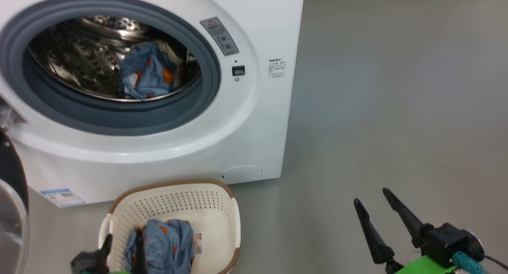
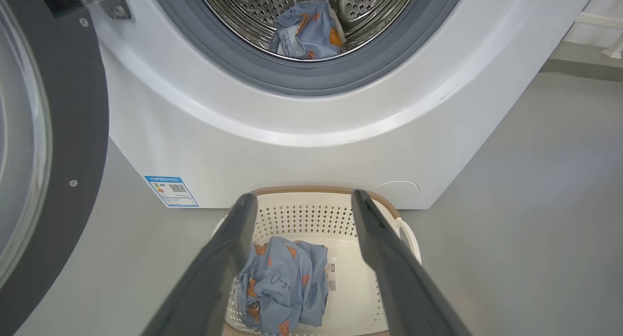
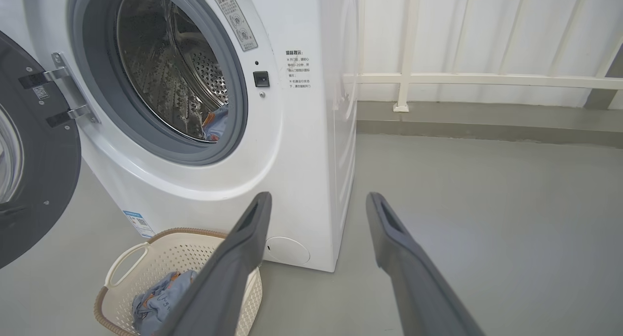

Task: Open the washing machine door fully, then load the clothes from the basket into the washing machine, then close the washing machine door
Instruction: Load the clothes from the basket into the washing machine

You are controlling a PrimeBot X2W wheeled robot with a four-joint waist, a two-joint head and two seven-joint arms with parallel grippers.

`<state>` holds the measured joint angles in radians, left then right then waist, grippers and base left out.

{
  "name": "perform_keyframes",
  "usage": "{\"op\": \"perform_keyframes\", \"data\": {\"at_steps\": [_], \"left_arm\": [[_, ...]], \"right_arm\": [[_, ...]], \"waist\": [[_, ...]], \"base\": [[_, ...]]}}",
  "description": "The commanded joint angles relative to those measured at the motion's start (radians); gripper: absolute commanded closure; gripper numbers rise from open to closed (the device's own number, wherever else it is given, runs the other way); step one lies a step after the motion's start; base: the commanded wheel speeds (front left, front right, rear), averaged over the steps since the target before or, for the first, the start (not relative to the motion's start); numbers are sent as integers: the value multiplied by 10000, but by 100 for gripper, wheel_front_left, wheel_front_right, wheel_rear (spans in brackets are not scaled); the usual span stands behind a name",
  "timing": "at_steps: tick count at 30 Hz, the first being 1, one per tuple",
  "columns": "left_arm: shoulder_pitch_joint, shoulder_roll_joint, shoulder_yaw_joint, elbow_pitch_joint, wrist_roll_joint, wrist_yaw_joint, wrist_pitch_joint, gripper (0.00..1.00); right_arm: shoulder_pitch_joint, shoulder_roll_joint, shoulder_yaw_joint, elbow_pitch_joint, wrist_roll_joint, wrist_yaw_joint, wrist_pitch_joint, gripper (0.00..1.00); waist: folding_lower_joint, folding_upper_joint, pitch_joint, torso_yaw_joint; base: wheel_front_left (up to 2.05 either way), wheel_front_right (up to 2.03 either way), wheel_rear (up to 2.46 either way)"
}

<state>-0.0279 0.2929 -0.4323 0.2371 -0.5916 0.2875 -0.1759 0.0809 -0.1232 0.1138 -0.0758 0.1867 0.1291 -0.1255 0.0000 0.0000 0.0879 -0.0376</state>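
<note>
**A:** Start at nine o'clock in the head view. How is the washing machine door (image 1: 11, 174)?

**B:** It is swung wide on its hinge (image 3: 63, 90), so I'd call that step done.

**A:** And at seven o'clock?

**B:** The left gripper (image 2: 304, 198) hangs over the basket (image 1: 170, 184), jaws wide apart and empty. The clothes (image 1: 166, 242) lie below it on the basket's bottom, toward the left side. They are one crumpled light blue bundle with orange prints.

**A:** How will it handle?

**B:** Soft, light and floppy, with nothing to break. I'd expect it to sag and trail. Bite deep into the high crumpled middle rather than a loose hem, then lift high so nothing snags.

**A:** Eleven o'clock?

**B:** The washing machine (image 1: 254, 119) stands open. A blue garment (image 1: 147, 73) lies low in the drum (image 1: 79, 55), near the drum's five o'clock.

**A:** Four o'clock?

**B:** The right gripper (image 1: 371, 196) is over the floor (image 1: 397, 107), well apart from the basket. Its jaws are spread, holding nothing.
</note>
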Motion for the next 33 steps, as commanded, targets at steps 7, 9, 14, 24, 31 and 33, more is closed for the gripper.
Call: {"op": "perform_keyframes", "data": {"at_steps": [7, 9, 14, 24, 31, 33], "left_arm": [[-2416, -396, -203, 2500, 167, -770, 305, 0], [-2695, -471, -262, 2890, 180, -878, 334, 0], [-4017, -781, -555, 4869, 305, -1332, 535, 0], [-6526, -990, -712, 7834, 498, -1679, 708, 0], [-7971, -720, -776, 9076, 644, -1714, 834, 0], [-8322, -661, -750, 9328, 636, -1659, 874, 0]], "right_arm": [[-989, -291, 353, -380, 208, 16, -301, 0], [-1091, -312, 384, -377, 240, 16, -348, 0], [-1675, -409, 574, -317, 411, 16, -603, 0], [-3223, -467, 1261, -97, 789, 16, -1126, 0], [-4214, -407, 1636, 145, 1070, 16, -1330, 0], [-4410, -409, 1671, 186, 1115, 16, -1348, 0]], "waist": [[0, 0, 1749, -261], [0, 0, 1949, -308], [0, 0, 3012, -601], [0, 0, 5434, -1307], [0, 0, 6960, -1879], [0, 0, 7356, -1987]], "base": [[0, 0, 0], [0, 0, 0], [0, 0, 0], [0, 0, 0], [0, 0, 0], [0, 0, 0]]}}
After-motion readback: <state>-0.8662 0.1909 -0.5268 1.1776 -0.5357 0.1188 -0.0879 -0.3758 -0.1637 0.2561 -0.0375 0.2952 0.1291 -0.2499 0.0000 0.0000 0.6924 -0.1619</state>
